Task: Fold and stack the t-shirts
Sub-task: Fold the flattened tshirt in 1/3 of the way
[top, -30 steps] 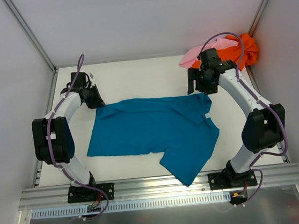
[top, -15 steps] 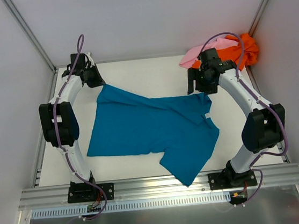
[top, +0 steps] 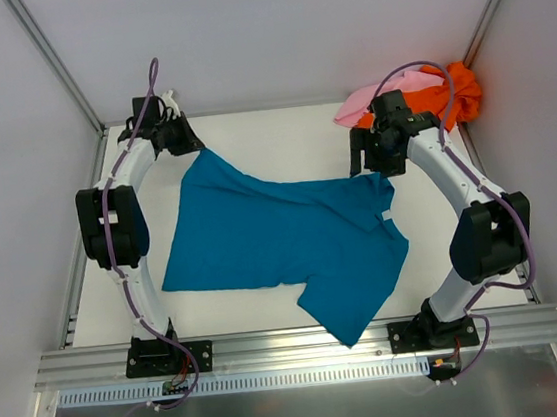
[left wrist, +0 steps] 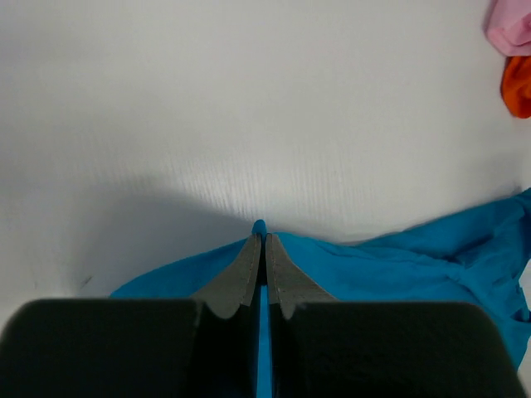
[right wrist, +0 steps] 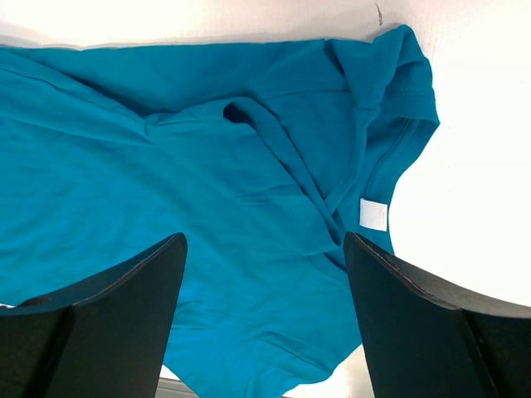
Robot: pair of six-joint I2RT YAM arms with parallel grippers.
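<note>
Pinching a corner of the teal shirt point(top: 281, 233), the left gripper point(left wrist: 260, 240) has its jaws pressed together with a thin fold of blue cloth showing between and just past the tips; this is at the far left of the table point(top: 281, 143), and the cloth tapers to a point at the jaws; a shadow lies on the white surface under that corner. From there the shirt lies spread across the middle of the table, mostly flat with some creases, one part reaching toward the near edge between the two arm bases. The right gripper point(right wrist: 264, 245) is over the shirt's far right part, by the collar; its jaws are spread wide and hold nothing; whether the tips touch the cloth I cannot tell. A white tag point(right wrist: 373, 214) shows at the neck opening, just beyond the tip of that gripper's right finger in the wrist view. The pink shirt point(top: 372, 100) and orange shirt point(top: 459, 92) sit bunched together in the far right corner, touching each other, apart from the teal one.
</note>
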